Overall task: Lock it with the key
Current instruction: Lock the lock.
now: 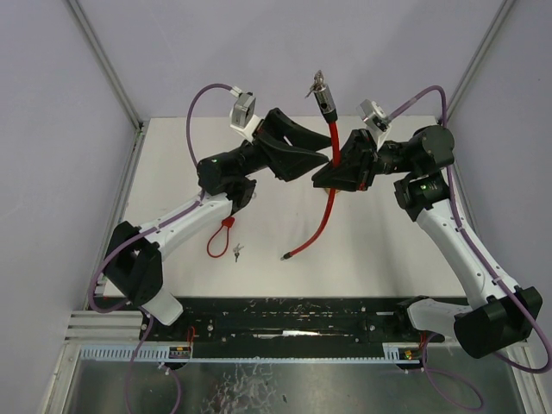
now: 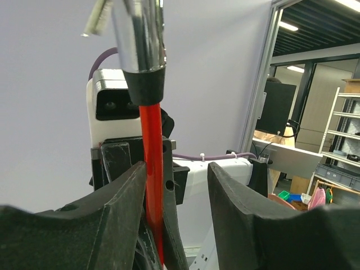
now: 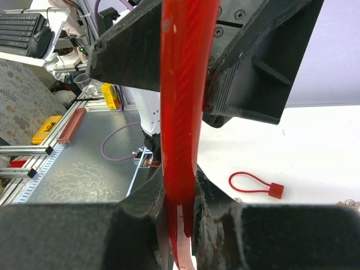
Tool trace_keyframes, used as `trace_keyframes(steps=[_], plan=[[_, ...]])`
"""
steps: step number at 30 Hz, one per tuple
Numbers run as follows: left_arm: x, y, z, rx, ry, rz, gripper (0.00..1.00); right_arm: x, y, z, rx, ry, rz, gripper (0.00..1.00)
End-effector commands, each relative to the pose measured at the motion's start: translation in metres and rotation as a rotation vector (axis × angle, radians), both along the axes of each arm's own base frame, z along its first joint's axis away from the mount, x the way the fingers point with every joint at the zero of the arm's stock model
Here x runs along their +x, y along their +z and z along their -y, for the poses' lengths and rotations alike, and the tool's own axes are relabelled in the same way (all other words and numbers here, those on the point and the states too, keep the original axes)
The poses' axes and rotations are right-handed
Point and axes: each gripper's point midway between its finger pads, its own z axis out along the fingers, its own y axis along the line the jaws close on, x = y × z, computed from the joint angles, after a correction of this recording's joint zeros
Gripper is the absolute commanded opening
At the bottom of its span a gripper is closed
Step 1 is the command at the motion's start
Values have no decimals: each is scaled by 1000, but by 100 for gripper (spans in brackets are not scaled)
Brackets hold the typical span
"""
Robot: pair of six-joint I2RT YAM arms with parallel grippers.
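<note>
Okay, right fingers (image 1: 345,166) clamp red cable (image 1: 329,134) upright over desk (image 1: 388,233) middle, edges well apart; left fingers (image 1: 306,153) open, straddling it under lock (image 1: 323,93).

A white table (image 1: 379,250) sits inside plain pale lilac walls (image 1: 52,129), with slim aluminium posts (image 1: 103,60) running up the corners. At the bottom of the top view lies a scuffed sheet-metal floor panel (image 1: 259,388). At the right of the left wrist view are ceiling strip lights (image 2: 289,26), a dark monitor (image 2: 278,107) and a shelf rack (image 2: 343,129). A keyboard (image 3: 19,25) shows at the upper left of the right wrist view.
</note>
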Motion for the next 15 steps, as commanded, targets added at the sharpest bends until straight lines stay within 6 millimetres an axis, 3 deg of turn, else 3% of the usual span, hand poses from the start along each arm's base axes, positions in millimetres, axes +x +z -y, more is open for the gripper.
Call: trace_keyframes(steps=[1, 10, 15], plan=[[-11, 10, 8, -7, -10, 63, 45, -3, 11, -1, 26, 9, 64, 0], [10, 2, 23, 50, 65, 21, 44, -7, 9, -2, 21, 22, 69, 0], [2, 4, 26, 54, 26, 43, 35, -5, 6, -3, 15, 18, 57, 0]])
